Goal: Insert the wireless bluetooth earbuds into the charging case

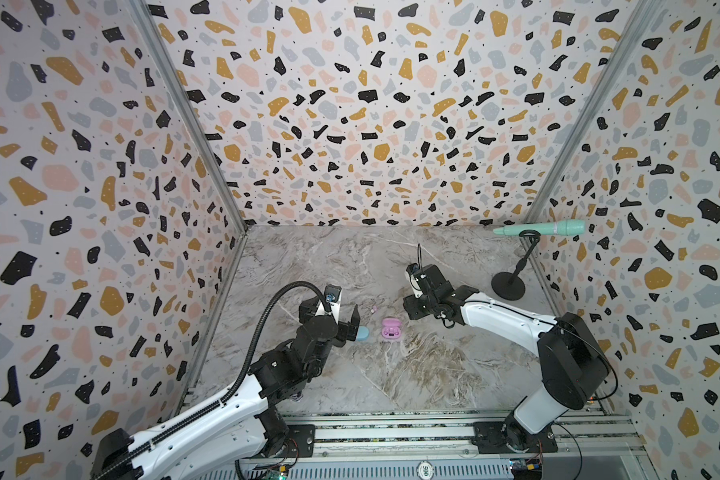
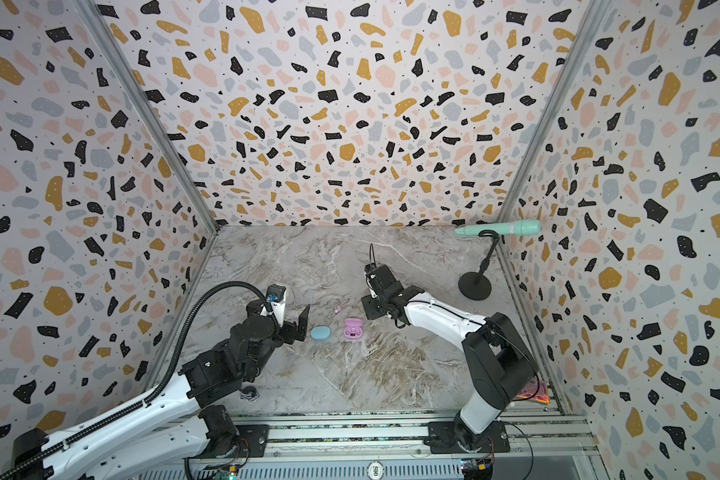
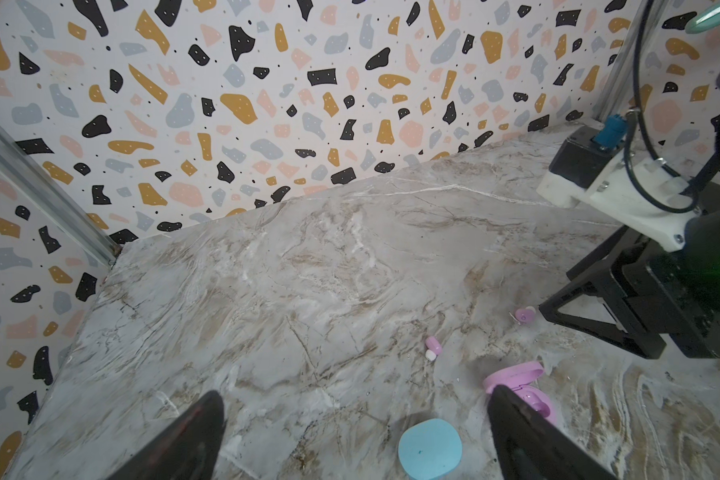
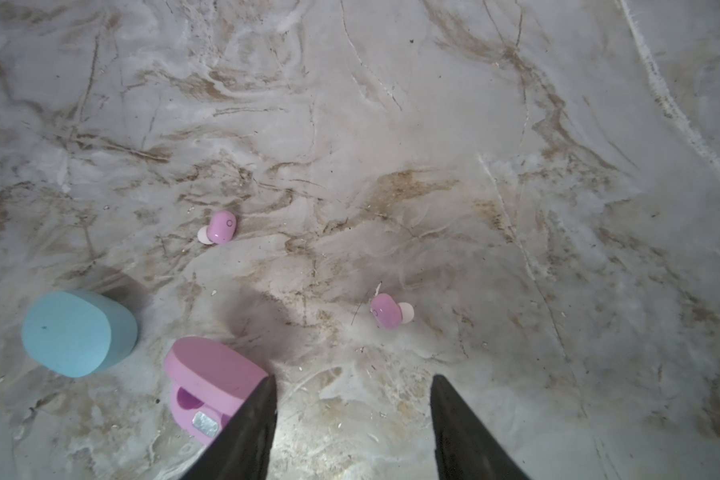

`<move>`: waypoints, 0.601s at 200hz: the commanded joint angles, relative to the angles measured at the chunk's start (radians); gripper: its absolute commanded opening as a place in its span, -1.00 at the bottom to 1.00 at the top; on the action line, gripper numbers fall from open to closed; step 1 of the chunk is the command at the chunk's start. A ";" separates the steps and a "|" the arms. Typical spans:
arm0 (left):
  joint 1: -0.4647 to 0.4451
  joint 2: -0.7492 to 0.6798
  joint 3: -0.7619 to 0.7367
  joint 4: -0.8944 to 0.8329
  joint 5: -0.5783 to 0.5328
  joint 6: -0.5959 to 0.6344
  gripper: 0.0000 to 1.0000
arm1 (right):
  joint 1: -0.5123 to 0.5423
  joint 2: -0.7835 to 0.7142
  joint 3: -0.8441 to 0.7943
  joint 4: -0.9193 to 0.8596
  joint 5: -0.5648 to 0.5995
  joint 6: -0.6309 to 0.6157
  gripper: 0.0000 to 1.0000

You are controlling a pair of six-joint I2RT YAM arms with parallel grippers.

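Fingers [image 4: 250, 424] of the right pincer [image 4: 353, 376] stand half spread, holding nothing. One pink earbud [image 4: 387, 311] lies on the tabletop [image 4: 516, 166] just ahead of their gap, set crosswise, white tip pointing away from the open pink case [image 4: 208, 370]. Left wrist view: the left pincer [image 3: 356, 392] is spread wide, farther off. In both top views the right arm [image 1: 495, 311] looks nearer.
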 commanded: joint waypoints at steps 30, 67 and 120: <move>0.004 -0.027 0.008 0.032 -0.007 0.013 1.00 | -0.019 0.055 0.049 -0.023 -0.011 -0.034 0.05; 0.004 -0.023 0.010 0.033 -0.007 0.017 1.00 | -0.019 0.085 0.056 -0.019 -0.022 -0.046 -0.02; 0.004 -0.029 0.007 0.036 -0.003 0.019 1.00 | -0.019 0.133 0.086 -0.019 -0.038 -0.056 -0.14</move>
